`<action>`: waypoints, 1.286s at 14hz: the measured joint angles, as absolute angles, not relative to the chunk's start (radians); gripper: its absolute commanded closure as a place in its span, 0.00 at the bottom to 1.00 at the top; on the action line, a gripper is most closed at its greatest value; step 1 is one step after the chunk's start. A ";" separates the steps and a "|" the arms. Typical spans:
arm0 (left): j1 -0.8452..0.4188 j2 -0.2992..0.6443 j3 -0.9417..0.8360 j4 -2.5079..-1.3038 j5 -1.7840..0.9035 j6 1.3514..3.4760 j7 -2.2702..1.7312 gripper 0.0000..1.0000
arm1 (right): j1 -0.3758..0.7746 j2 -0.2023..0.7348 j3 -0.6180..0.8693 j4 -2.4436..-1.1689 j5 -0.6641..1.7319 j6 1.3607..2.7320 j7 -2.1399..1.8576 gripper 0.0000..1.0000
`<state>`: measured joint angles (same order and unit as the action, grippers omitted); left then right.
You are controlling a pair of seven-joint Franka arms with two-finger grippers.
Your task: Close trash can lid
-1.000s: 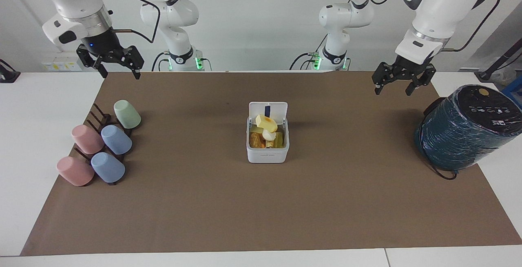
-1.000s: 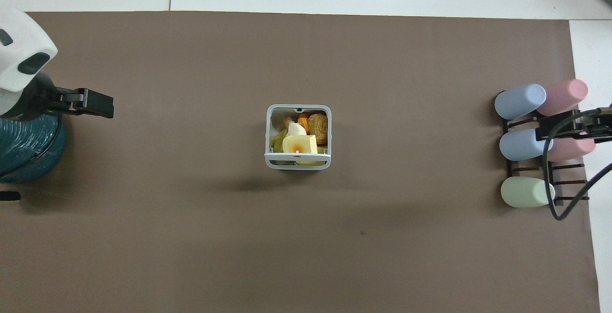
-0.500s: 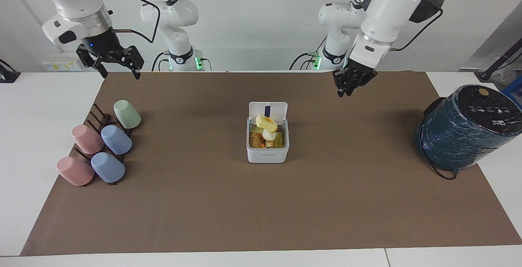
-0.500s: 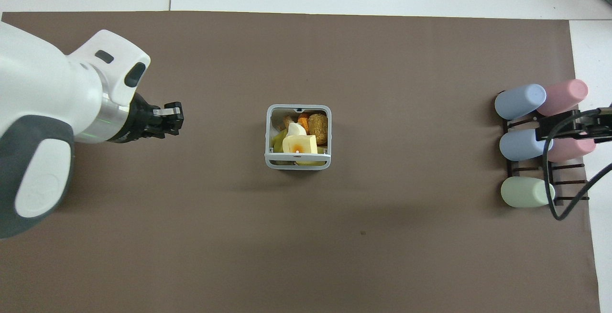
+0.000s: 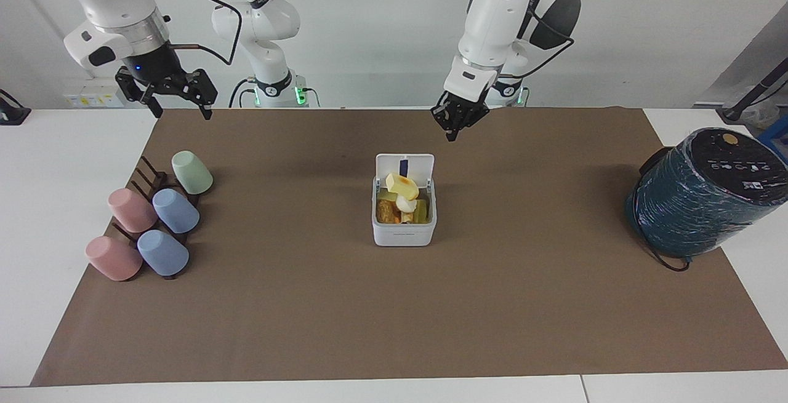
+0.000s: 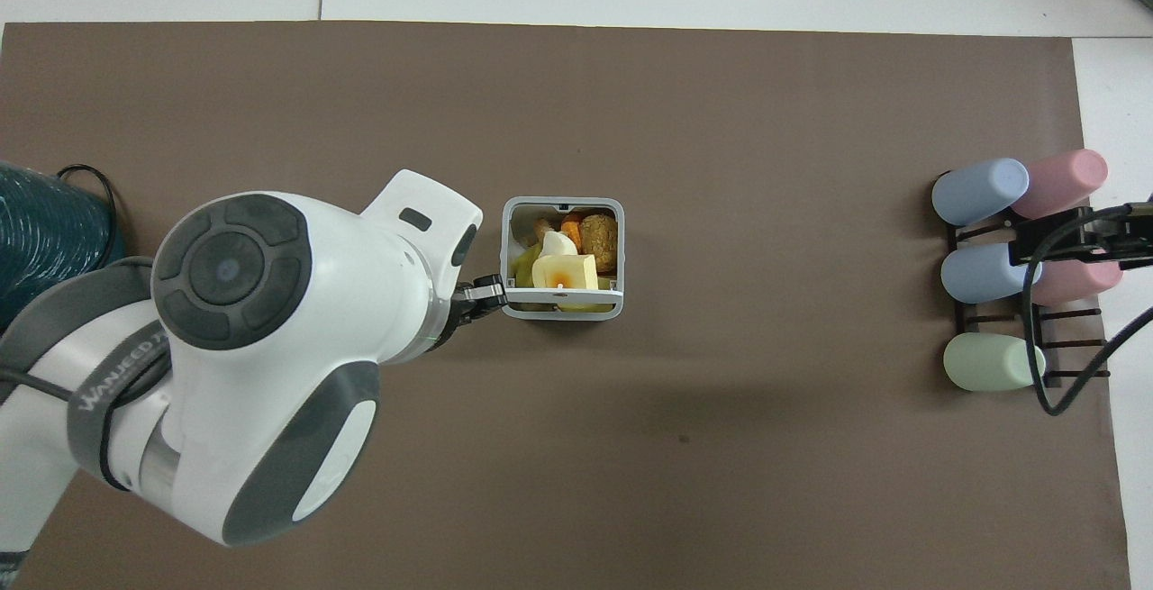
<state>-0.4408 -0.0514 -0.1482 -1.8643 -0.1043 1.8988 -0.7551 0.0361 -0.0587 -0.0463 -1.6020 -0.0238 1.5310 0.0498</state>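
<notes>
Trash can (image 5: 403, 218) sits mid-mat, full of food scraps, lid (image 5: 404, 166) standing upright on its robot-side edge. Left gripper (image 5: 456, 125) hangs in the air, wrist angled down, over the mat beside the lid toward the left arm's end, not touching it; jaws clenched. Right gripper (image 5: 178, 94) waits raised above the cup rack (image 5: 151, 184), jaws spread apart.

A brown mat (image 5: 529, 304) covered a white table (image 5: 55, 163); a plain, apparently white wall (image 5: 381, 27) stood at the robots' end.
</notes>
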 measured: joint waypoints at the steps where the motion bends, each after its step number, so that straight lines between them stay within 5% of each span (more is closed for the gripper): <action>1: -0.460 -0.054 -0.148 -1.876 -0.104 1.913 -0.770 1.00 | 0.036 -0.059 -0.046 -1.602 -0.024 1.531 0.050 0.00; 7: -0.560 -0.050 -0.148 -1.955 -0.104 2.070 -0.868 1.00 | 0.036 -0.059 -0.046 -1.602 -0.024 1.531 0.050 0.00; 18: -0.545 0.054 -0.125 -1.969 -0.114 2.372 -0.877 1.00 | 0.036 -0.059 -0.046 -1.602 -0.024 1.531 0.050 0.00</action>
